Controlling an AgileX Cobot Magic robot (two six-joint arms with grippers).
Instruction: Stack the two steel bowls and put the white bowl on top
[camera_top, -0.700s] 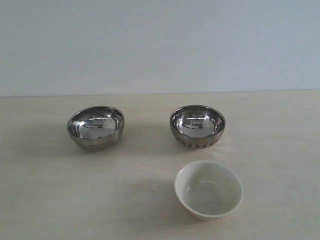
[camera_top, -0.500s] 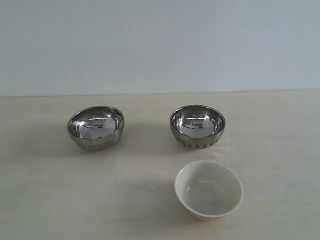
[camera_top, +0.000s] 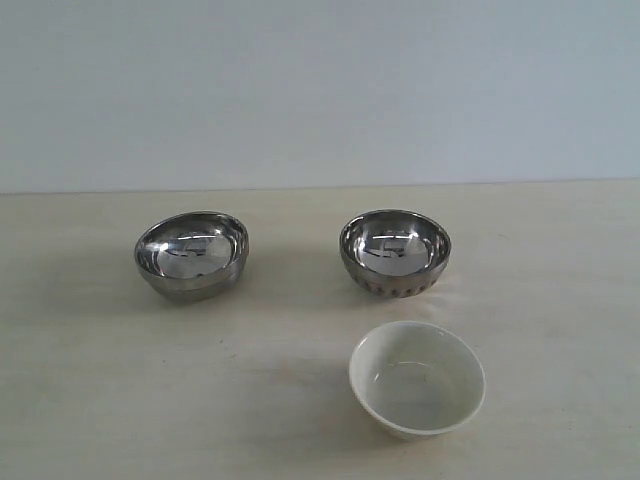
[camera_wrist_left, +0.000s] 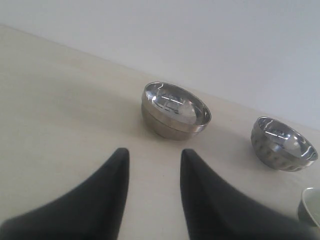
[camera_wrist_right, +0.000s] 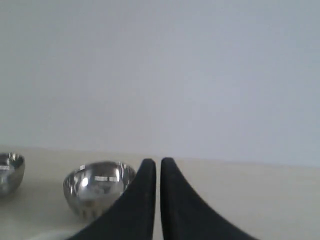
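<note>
The left pincer is partly open and the right pincer is pressed almost together; both hold nothing. On the desk, toward the far edge, the plain steel bowl sits left and the ribbed steel bowl sits in the middle, well apart. The white bowl sits near the ribbed one, toward the near edge.

Exterior cam: raised, looking down across table to wall. Wrist cams: low, close to the table, facing same wall. All three catch the patterned steel bowl.
</note>
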